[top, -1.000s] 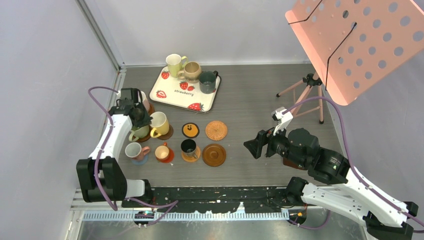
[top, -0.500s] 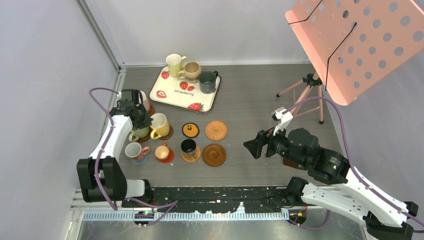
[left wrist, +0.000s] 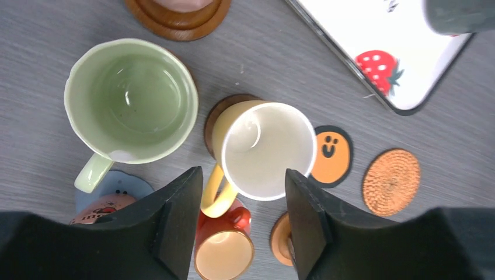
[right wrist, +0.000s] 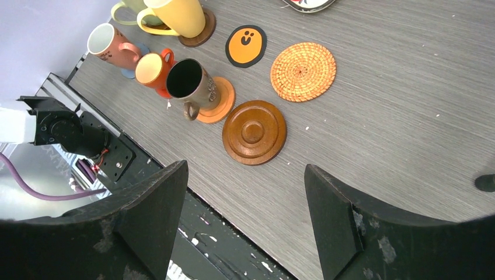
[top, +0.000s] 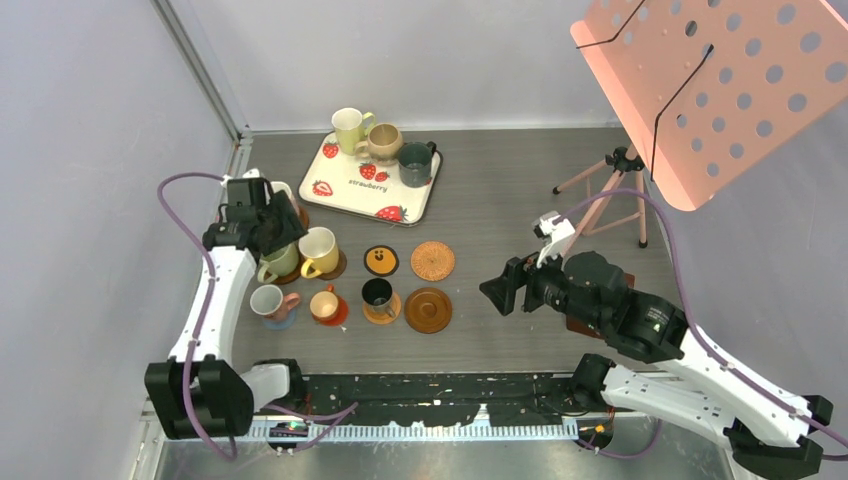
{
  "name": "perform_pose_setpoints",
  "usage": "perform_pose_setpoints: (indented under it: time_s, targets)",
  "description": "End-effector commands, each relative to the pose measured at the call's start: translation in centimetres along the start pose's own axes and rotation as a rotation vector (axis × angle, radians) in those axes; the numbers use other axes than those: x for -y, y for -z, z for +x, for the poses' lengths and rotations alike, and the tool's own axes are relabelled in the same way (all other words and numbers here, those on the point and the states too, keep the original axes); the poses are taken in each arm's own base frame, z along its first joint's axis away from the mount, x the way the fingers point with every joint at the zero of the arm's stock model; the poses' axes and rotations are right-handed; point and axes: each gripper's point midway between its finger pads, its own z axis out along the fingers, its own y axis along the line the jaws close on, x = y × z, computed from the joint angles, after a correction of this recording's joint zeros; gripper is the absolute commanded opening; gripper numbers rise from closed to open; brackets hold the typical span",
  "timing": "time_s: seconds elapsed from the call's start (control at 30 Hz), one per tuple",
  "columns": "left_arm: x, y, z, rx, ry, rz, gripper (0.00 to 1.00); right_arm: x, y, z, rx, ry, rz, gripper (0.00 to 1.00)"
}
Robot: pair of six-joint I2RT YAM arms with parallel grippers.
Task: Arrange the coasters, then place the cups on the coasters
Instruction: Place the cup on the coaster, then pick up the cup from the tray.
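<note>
Closest to the near edge of the counter (top: 520,200), toward its left side, stands a row of four round coasters. From the left edge inward they are:

- a pink ceramic cup (right wrist: 108,44) on a blue-grey coaster (left wrist: 125,185)
- an orange cup (right wrist: 153,67) on a red coaster (top: 339,316)
- a dark brown-black cup (right wrist: 190,81) on an orange coaster (right wrist: 220,102)
- a brown wooden rimmed coaster (right wrist: 254,132), lying bare

To the right of that row, over open counter, the right hand (top: 498,296) hangs with its fingers spread wide, gripping nothing.

The next row back starts with a pale green cup (left wrist: 131,99). A sliver of brown disc (top: 292,277) shows under it from overhead. Just beside it, a pale yellow cup (left wrist: 268,149) sits on a dark brown wooden coaster (left wrist: 216,116). Further right lie a black coaster with an orange smiling face (left wrist: 331,156) and a woven tan wicker coaster (left wrist: 391,182), both bare. The left hand (top: 262,225) hovers over the green and yellow cups, its fingers parted and clamped on neither.

Behind it, near the left edge, a pale cup (top: 284,192) sits on another brown wooden coaster (left wrist: 175,14). The left hand hides most of this cup.

Toward the far edge lies a white rectangular strawberry-printed tray (top: 352,198). It carries a yellow-green cup (top: 347,128), a tan cup (top: 384,142) and a dark teal cup (top: 415,163).
</note>
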Motion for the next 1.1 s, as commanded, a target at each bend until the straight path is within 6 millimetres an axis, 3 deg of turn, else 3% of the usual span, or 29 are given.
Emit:
perform_pose_setpoints:
  time_s: [0.0,0.1,0.2,0.23,0.27,0.3,0.33,0.37,0.5,0.67,0.7,0.73,0.77,0.8,0.83,0.87,0.9,0.93,0.97,1.0,1.03,1.07]
  targets:
    - [2.7,3.9,-2.4,0.072,-0.037,0.134,0.58,-1.4,-0.8,-2.4,0.061,-0.056,-0.023,0.8]
    - [4.2,5.8,-2.3,0.08,-0.057,0.23,0.6,-1.4,-2.3,-3.4,0.064,-0.086,0.03,0.8]
    - [6.0,7.3,-1.0,0.075,-0.062,0.364,0.63,-0.7,-4.4,-4.4,0.065,-0.084,0.121,0.8]
    - [6.4,7.7,-0.5,0.072,-0.068,0.405,0.73,-1.0,-4.6,-5.5,0.086,-0.086,0.129,0.8]
    - [6.6,7.9,0.4,0.06,-0.072,0.435,0.95,-0.5,-5.7,-5.6,0.081,-0.078,0.171,0.8]
    - [6.7,8.2,0.9,0.058,-0.075,0.456,0.99,-0.8,-6.0,-6.7,0.104,-0.081,0.174,0.8]
    - [6.7,8.6,1.5,0.054,-0.081,0.473,0.99,-0.4,-7.3,-6.6,0.089,-0.073,0.211,0.8]
    - [6.8,9.0,1.9,0.057,-0.088,0.494,0.99,-0.7,-7.7,-7.9,0.117,-0.079,0.208,0.8]
    - [7.1,10.5,3.6,0.076,-0.125,0.567,0.99,-0.2,-12.2,-9.9,0.121,-0.072,0.257,0.81]
    - [7.1,11.0,6.3,0.125,-0.223,0.607,0.99,1.2,-19.5,-11.9,0.097,-0.105,0.316,0.81]
    - [6.7,10.6,6.7,0.131,-0.234,0.589,0.99,2.4,-21.6,-11.1,0.068,-0.108,0.352,0.8]
    - [6.3,10.2,7.1,0.13,-0.244,0.568,0.99,2.0,-22.2,-13.2,0.107,-0.127,0.345,0.8]
    - [6.2,10.1,7.5,0.117,-0.255,0.558,0.99,3.6,-24.2,-11.8,0.068,-0.131,0.385,0.8]
    - [6.3,10.6,7.6,0.106,-0.275,0.559,0.99,3.4,-24.9,-13.2,0.092,-0.155,0.381,0.8]
    - [6.6,10.9,7.8,0.104,-0.299,0.571,0.99,4.9,-26.7,-11.8,0.052,-0.161,0.412,0.8]
    - [6.9,11.0,7.9,0.106,-0.32,0.584,0.99,4.9,-27.4,-13.0,0.075,-0.182,0.407,0.8]
    - [7.1,11.1,8.1,0.103,-0.33,0.596,0.99,6.2,-29.2,-11.8,0.044,-0.189,0.433,0.79]
    - [7.3,11.3,8.4,0.095,-0.337,0.607,0.99,6.2,-29.7,-13.1,0.067,-0.208,0.425,0.79]
    - [7.4,11.5,8.6,0.089,-0.347,0.615,0.99,7.4,-31.2,-12.1,0.043,-0.217,0.443,0.79]
    - [7.4,11.7,8.8,0.088,-0.358,0.618,0.99,7.9,-31.7,-13.4,0.068,-0.237,0.445,0.79]
    - [7.3,11.9,9.0,0.088,-0.369,0.611,0.99,8.9,-33.1,-12.2,0.042,-0.245,0.461,0.79]
    - [7.0,12.1,9.2,0.087,-0.385,0.601,0.99,9.4,-33.3,-13.5,0.065,-0.274,0.464,0.78]
